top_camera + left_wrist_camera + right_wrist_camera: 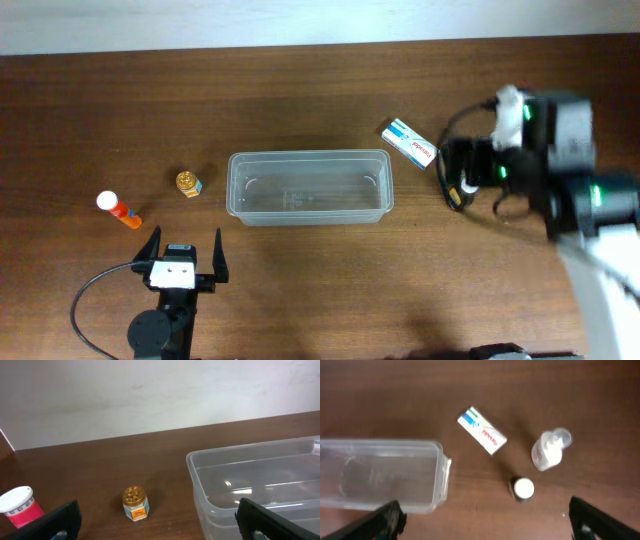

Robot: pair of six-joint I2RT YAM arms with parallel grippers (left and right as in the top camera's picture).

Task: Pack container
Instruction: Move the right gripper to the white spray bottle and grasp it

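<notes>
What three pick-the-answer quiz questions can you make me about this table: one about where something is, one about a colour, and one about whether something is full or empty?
1. Where is the small jar compared with the container?
A. inside it
B. beside it, on the left arm's side
C. on top of it

2. What colour is the jar's lid?
A. gold
B. green
C. black

3. How is the container right now?
A. full of water
B. upside down
C. empty

Answers:
1 B: the overhead view shows the jar standing apart from the container, to its left.
2 A: the lid looks gold in the left wrist view.
3 C: you can see straight through to its bare bottom.
</notes>
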